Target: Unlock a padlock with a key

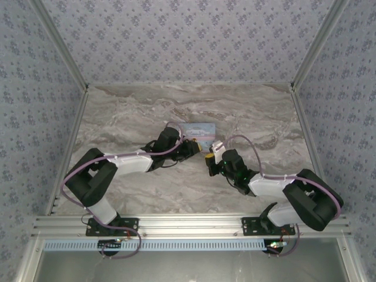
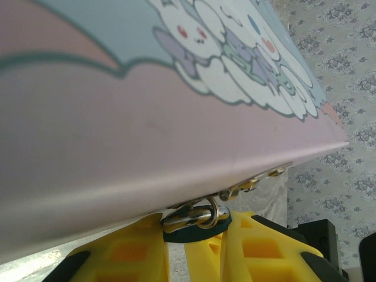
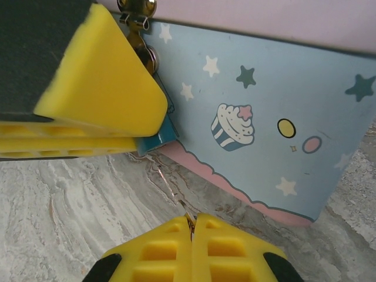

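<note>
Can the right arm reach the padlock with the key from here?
Probably yes. The right end effector pinches the key, its tip close to the padlock, nothing between them. The left end effector holds the padlock and covers much of it; keyhole unseen.

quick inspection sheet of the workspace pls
surface: marble-look table
job's things: teal padlock hanging at the latch of the cartoon tin box; key, a thin sliver just below it
clutter: nothing seen
grippers: left gripper shut on the padlock; right gripper shut on the key
cables: lilac cables loop along both arms
surroundings: patterned walls; metal rail at the near edge
</note>
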Available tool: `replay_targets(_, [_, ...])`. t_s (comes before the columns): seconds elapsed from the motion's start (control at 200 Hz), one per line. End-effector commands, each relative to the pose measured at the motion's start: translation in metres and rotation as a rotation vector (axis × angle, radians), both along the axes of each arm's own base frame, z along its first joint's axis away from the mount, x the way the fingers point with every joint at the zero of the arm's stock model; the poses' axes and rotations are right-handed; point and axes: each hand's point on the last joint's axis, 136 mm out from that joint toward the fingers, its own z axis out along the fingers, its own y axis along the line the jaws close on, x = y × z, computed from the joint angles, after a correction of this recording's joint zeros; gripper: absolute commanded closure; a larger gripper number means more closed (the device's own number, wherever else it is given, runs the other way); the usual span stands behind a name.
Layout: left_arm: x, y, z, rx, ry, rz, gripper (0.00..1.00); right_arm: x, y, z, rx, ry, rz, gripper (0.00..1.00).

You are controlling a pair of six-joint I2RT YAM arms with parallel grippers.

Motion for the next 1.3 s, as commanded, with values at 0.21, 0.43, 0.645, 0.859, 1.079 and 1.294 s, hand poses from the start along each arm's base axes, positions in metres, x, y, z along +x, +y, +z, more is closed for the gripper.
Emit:
replay_targets(0.21, [0.006,-0.008,0.035,-0.063,-0.072,-0.001,0.79,0.009,0.007,0.018,0.054,-0.041,-0.012,1.00])
replay_targets(0.43, [0.006,-0.008,0.036,-0.063,-0.073,-0.001,0.79,0.010,0.008,0.021,0.069,-0.047,-0.013,1.00])
replay_targets(0.645, [0.006,-0.008,0.036,-0.064,-0.073,-0.001,0.79,0.012,0.008,0.025,0.081,-0.057,-0.018,1.00])
replay_targets(0.859, [0.005,-0.011,0.041,-0.083,-0.070,-0.005,0.79,0.014,0.010,0.028,0.094,-0.068,-0.016,1.00])
replay_targets(1.079, [0.003,-0.012,0.048,-0.114,-0.055,0.000,0.79,0.016,0.011,0.035,0.120,-0.094,-0.012,1.00])
replay_targets(1.294, [0.000,-0.017,0.054,-0.138,-0.044,-0.017,0.79,0.019,0.011,0.042,0.146,-0.112,0.003,1.00])
